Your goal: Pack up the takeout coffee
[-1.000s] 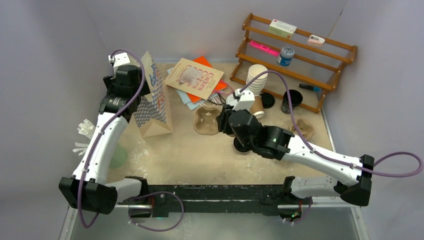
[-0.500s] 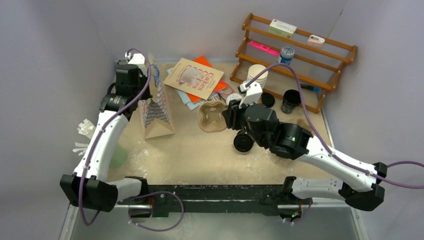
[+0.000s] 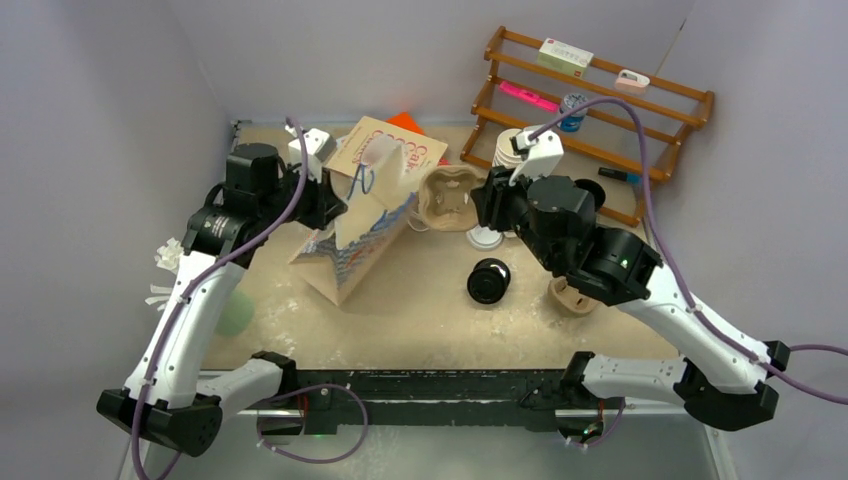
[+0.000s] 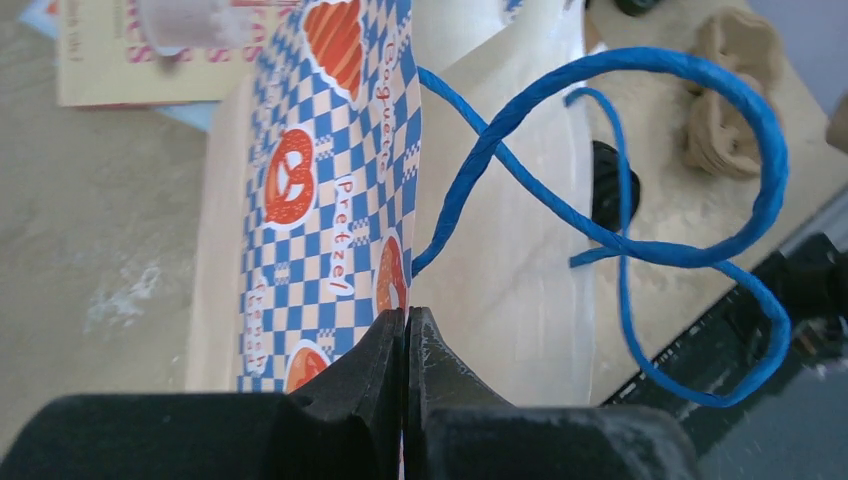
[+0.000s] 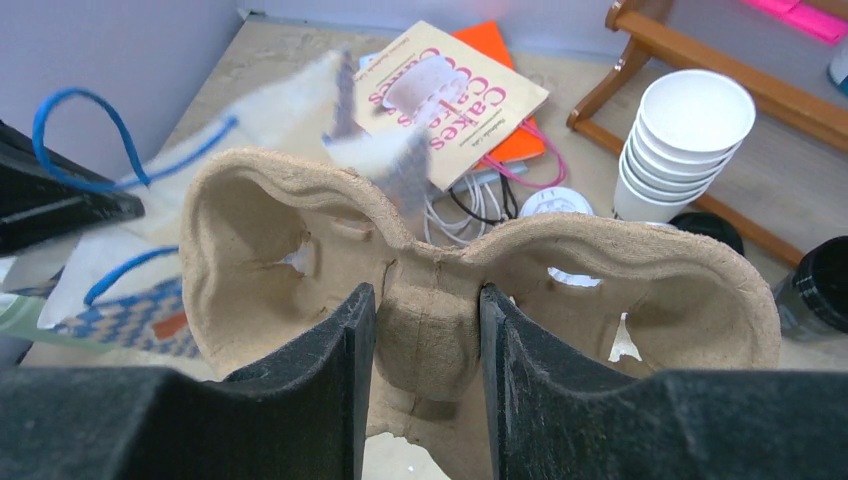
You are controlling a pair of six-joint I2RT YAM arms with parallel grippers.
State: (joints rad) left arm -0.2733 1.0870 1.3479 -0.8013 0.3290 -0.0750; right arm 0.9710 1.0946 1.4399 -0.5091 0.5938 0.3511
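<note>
In the right wrist view the paper bag (image 5: pixel 290 100) is blurred. From above, the white-lidded cup (image 3: pixel 485 238) is half covered by the right arm (image 3: pixel 600 262), and a green thing (image 3: pixel 238 313) at the left edge of the bench (image 3: pixel 400 310) cannot be identified.

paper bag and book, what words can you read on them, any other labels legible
"Pretzel": on the checked paper bag, left wrist view.
"Baguette": same bag, near its edge, likely but small.
"Cakes": on the book cover; its other words are blurred.
Labels on the items on the wooden rack: too small to read.
</note>
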